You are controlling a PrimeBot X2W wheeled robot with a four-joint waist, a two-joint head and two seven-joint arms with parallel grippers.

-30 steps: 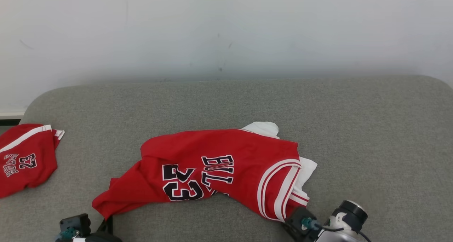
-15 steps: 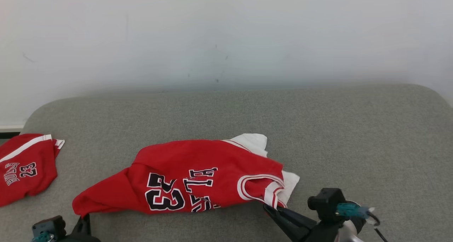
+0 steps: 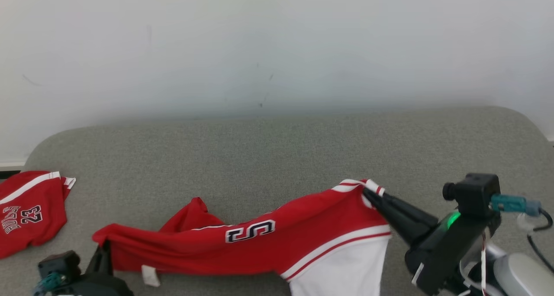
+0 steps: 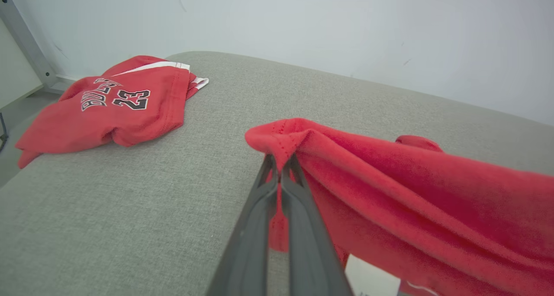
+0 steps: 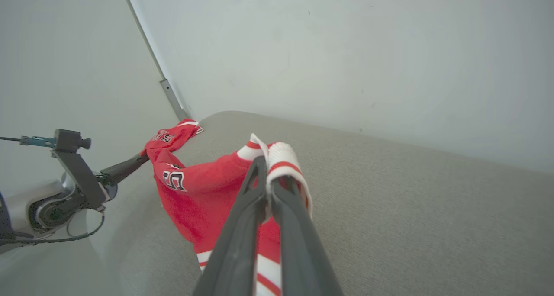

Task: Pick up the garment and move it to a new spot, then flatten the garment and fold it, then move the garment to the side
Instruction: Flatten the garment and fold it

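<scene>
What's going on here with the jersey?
The robot holds a red-and-white basketball jersey stretched between both arms over a grey fabric cushion. The left gripper is shut on a red corner, the right gripper on the striped trim. A second red jersey lies crumpled at the cushion's left end.

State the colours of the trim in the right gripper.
Trim: white with red stripes; best in the right wrist view.

- The garment [image 3: 277, 244] spans between the jaws of the left gripper [image 4: 279, 166] and the right gripper [image 5: 265, 162], over the cushion [image 3: 277, 149].
- A second garment [image 3: 30, 209] lies on the cushion, left of the left jaws.
</scene>
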